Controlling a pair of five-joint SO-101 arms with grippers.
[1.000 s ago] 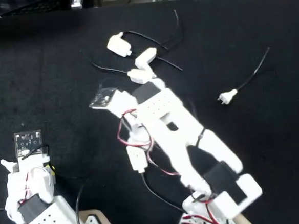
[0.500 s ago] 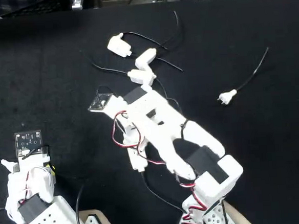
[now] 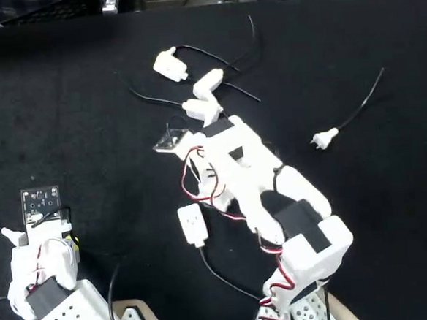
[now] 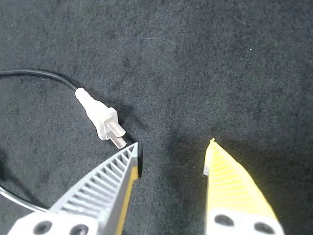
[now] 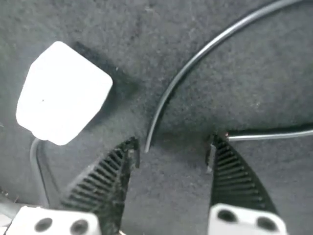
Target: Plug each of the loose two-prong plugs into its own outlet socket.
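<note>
The right gripper hangs over the middle of the black tabletop. Its two black fingers are wide open and hold nothing. The loose end of a thin wire lies between them, and a white socket sits near one finger. Three sockets lie close together toward the far edge, just past this gripper. A fourth socket lies nearer the front edge, beside the arm. One plug lies alone toward the right edge. The left gripper is by the front left corner, open and empty too. A second plug lies just beside one of its fingers, its prongs almost touching the tip.
</note>
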